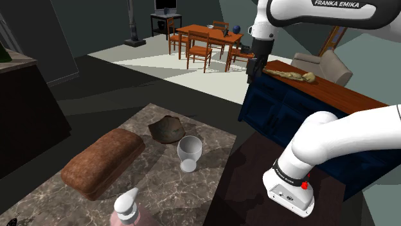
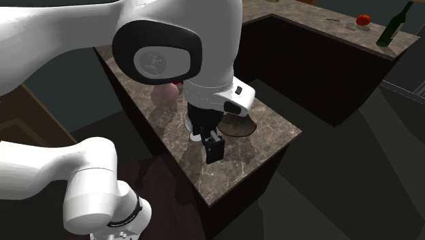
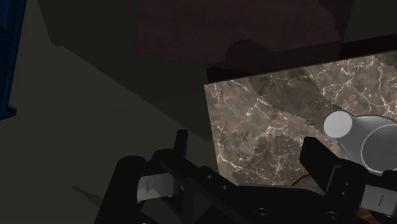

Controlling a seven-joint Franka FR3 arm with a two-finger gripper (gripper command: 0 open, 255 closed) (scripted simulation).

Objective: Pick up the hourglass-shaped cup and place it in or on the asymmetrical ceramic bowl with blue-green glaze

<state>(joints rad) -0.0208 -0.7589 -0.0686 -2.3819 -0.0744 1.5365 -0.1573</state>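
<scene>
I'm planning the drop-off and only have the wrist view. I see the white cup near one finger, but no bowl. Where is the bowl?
Observer: The dark bowl sits right beside the cup, to its upper left in the shoulder view.
Operator: Anything else on that table?
Observer: A brown loaf lies to the left of the cup in the shoulder view.
Operator: Anything more?
Observer: A pink pump bottle stands at the table's near edge in that view.
</scene>
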